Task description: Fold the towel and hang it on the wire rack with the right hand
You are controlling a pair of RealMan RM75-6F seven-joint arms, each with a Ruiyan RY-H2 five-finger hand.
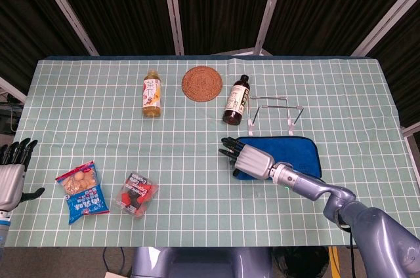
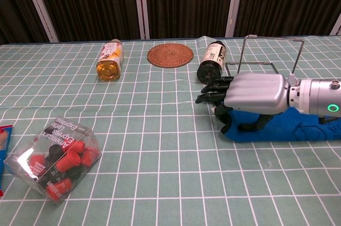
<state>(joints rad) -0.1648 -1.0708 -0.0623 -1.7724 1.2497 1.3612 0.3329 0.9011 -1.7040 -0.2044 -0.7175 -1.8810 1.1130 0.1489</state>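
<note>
**Right hand at the towel's left end, rack not yet used**

From the head view, we find the blue towel (image 1: 292, 152) lying flat on the checked tablecloth (image 1: 98, 107), its long axis running left to right across the table, just in front of the wire rack (image 1: 275, 111). It looks already doubled into a narrow band, though from above we cannot be sure of the layers. Our right hand (image 1: 248, 158) lies over the towel's left end, fingers reaching past the edge toward the table's middle. Our left hand (image 1: 12, 174) hangs off the near left corner, fingers apart and holding nothing. A dark sauce bottle (image 1: 236, 99) lies close beside the rack's left leg.

From the chest view, the right hand (image 2: 250, 95) sits low over the towel (image 2: 298, 128), palm down, thumb tucked at the towel's near edge and dark fingers hovering just above the cloth. We judge it is seating a grip on that end; whether cloth is truly pinched we cannot tell. The rack (image 2: 269, 50) stands directly behind, upright and bare.

Next, we think, the hand must close firmly on the end, lift the towel clear, and carry it back over the top wire, steering clear of the bottle.
</note>
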